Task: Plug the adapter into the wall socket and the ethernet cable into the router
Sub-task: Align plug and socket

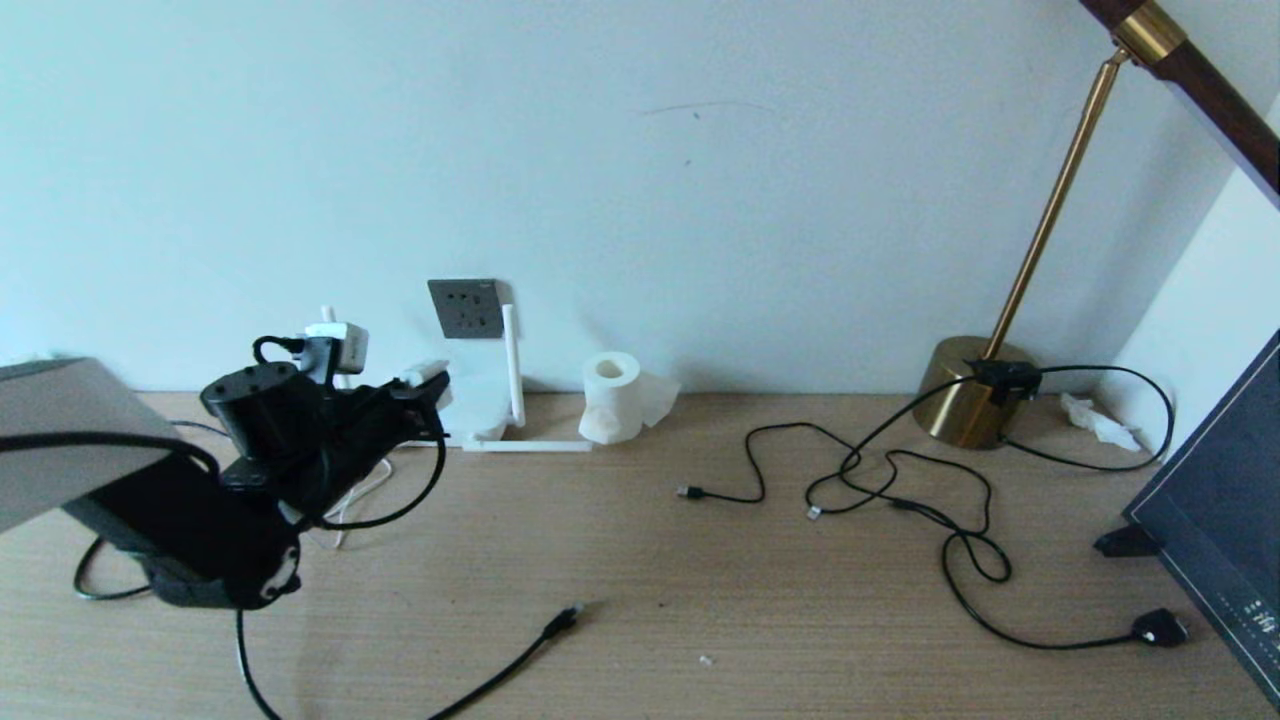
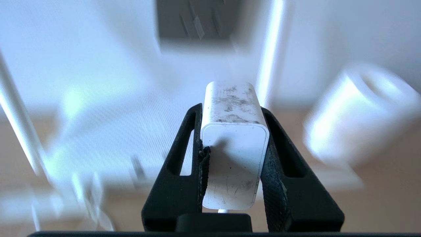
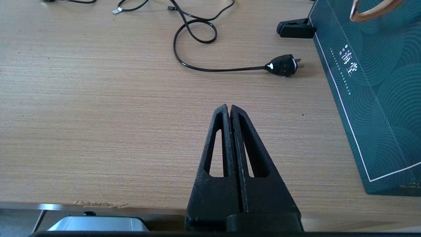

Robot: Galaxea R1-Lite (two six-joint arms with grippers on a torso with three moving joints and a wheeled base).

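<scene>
holding: left claw pinches the adapter between its two black fingers, above the left part of the bench
wall socket: dark grey plate on the wall, beyond the adapter; it looks blurred from the left wrist
router: white box under the socket, partly hidden by the arm, so the ports are probably not visible
ethernet cable: black, its plug lies free on the bench near the front
right claw: pressed together, holds nothing, above the bench near the lamp plug
</scene>
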